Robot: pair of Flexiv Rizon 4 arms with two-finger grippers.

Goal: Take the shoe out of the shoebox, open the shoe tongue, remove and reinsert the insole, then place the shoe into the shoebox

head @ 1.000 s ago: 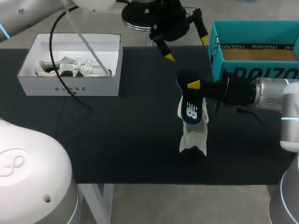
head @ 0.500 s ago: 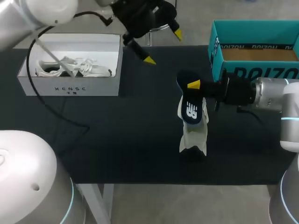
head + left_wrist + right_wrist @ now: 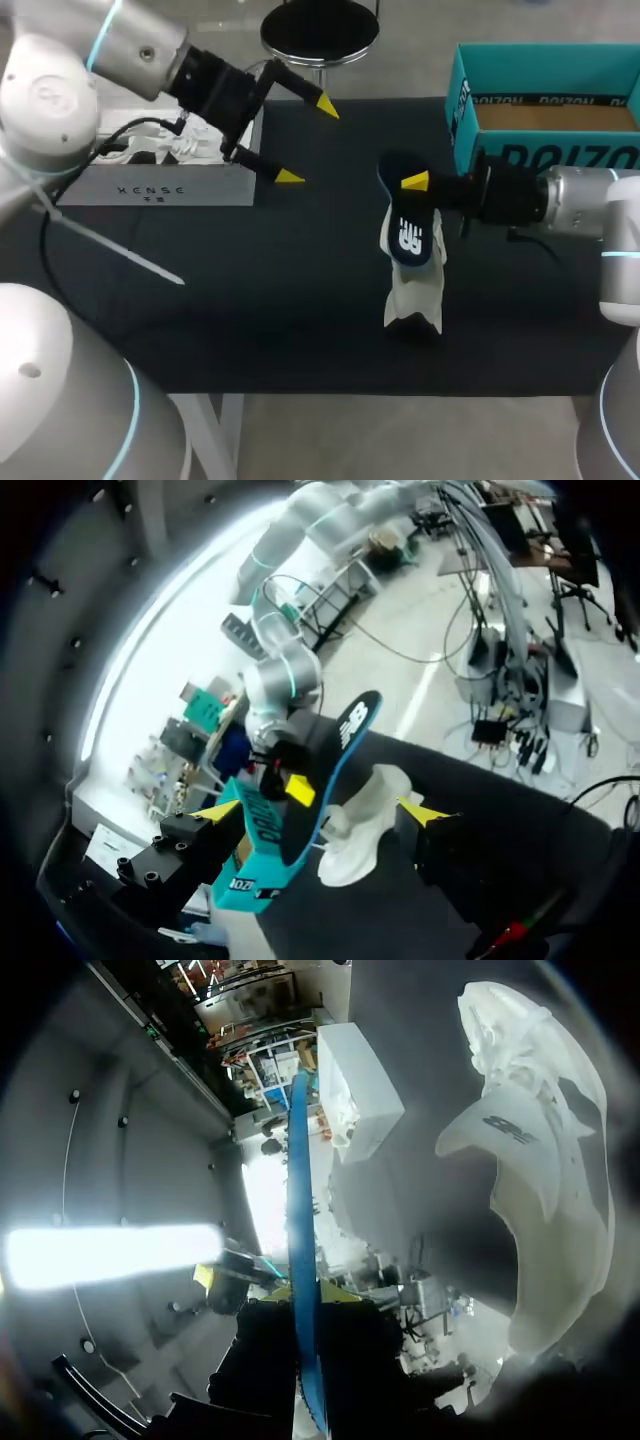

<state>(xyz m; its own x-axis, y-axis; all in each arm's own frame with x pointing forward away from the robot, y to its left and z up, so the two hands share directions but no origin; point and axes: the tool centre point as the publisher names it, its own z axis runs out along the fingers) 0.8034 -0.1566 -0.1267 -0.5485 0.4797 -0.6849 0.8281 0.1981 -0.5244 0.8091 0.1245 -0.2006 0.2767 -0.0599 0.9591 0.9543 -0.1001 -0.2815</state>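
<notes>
inside r gripper (image 3: 409, 185): insole (image 3: 410, 238), shoe (image 3: 411, 296) beside

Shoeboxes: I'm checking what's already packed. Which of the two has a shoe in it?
The white shoebox by the left gripper: a white shoe lies inside. The teal shoebox shows only bare brown floor.

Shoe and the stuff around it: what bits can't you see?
Head view: the insole covers the top of the shoe, hiding its opening.
Head view: the right end effector shows one yellow tip; the insole hides the other.
Head view: the left arm covers part of the white shoebox.
Head view: the teal shoebox is cut off by the edge.
Right wrist view: the insole shows edge-on, faces unseen.
</notes>
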